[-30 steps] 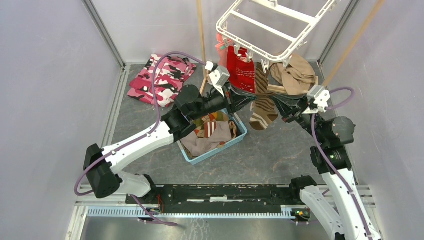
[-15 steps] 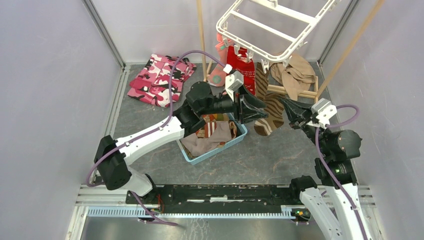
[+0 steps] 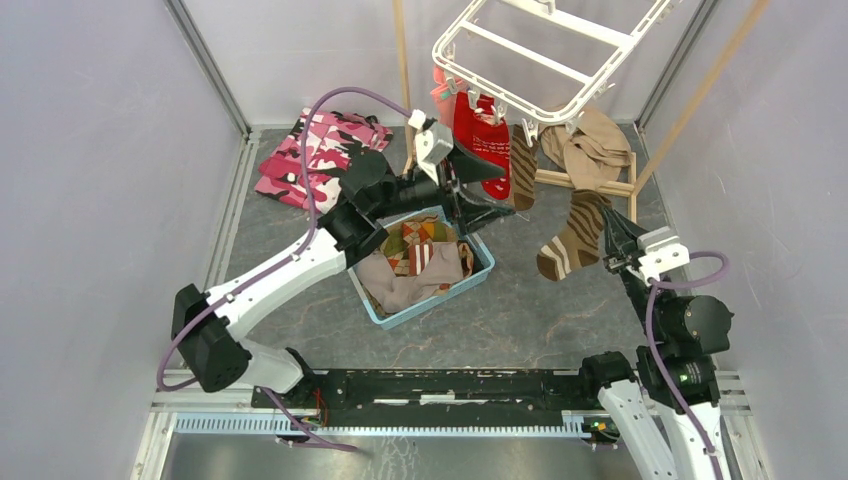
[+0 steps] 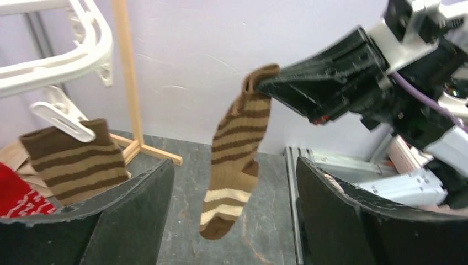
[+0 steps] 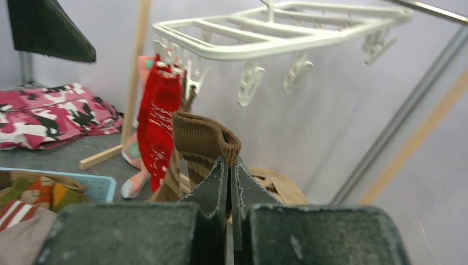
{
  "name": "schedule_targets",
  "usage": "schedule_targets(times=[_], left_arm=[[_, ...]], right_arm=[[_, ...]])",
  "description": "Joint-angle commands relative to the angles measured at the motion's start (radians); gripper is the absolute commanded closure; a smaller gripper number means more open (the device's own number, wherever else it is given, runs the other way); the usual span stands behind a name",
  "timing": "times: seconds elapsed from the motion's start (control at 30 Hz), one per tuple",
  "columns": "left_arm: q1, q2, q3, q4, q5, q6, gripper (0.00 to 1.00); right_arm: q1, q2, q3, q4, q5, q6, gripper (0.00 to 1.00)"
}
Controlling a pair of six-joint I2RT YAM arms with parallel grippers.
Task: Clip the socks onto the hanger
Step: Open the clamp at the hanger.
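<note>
The right gripper (image 5: pixel 229 172) has its jaws clamped together on the cuff of a brown fabric sock with cream stripes (image 3: pixel 570 240). The sock dangles free, below and clear of the white plastic rectangular drying hanger (image 3: pixel 548 60). The left gripper (image 3: pixel 505 192) holds its jaws wide apart and empty, near a matching striped sock (image 4: pixel 72 160) pegged to the frame.

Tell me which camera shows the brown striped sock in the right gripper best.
Left wrist: the brown striped sock hangs full length from the right gripper. Top external shows it small; right wrist shows only its cuff.
</note>
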Motion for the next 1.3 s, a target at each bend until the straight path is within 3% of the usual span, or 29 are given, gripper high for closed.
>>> schedule_targets(times=[0.0,0.2,0.47,0.6,0.77,0.93,1.03,1.27], left_arm=[[0.01,0.058,0.104,0.034,-0.088,-0.149,0.13],[-0.022,0.139,0.2,0.001,-0.239,-0.316,0.17],[-0.106,0.188,0.227,-0.075,-0.496,-0.249,0.14],[-0.13,0.188,0.224,-0.113,-0.618,-0.251,0.1],[-0.166,0.173,0.083,0.093,-0.705,-0.23,0.09],[-0.192,0.235,0.072,0.193,-0.766,-0.201,0.11],[-0.21,0.252,0.003,0.351,-0.767,-0.167,0.14],[-0.26,0.316,-0.024,0.507,-0.785,-0.083,0.16]], right_arm=[[-0.002,0.001,-0.034,-0.014,0.195,-0.004,1.0],[-0.002,0.052,-0.032,0.028,0.33,0.067,1.0],[-0.004,0.205,0.036,0.054,0.273,0.22,1.0],[-0.003,0.205,0.01,0.051,0.308,0.31,1.0],[-0.002,0.223,0.004,0.007,0.36,0.368,1.0],[-0.003,0.265,0.082,-0.097,0.429,0.348,1.0],[-0.006,0.233,0.065,-0.102,0.461,0.334,1.0],[-0.009,0.197,-0.015,-0.052,0.396,0.34,1.0]])
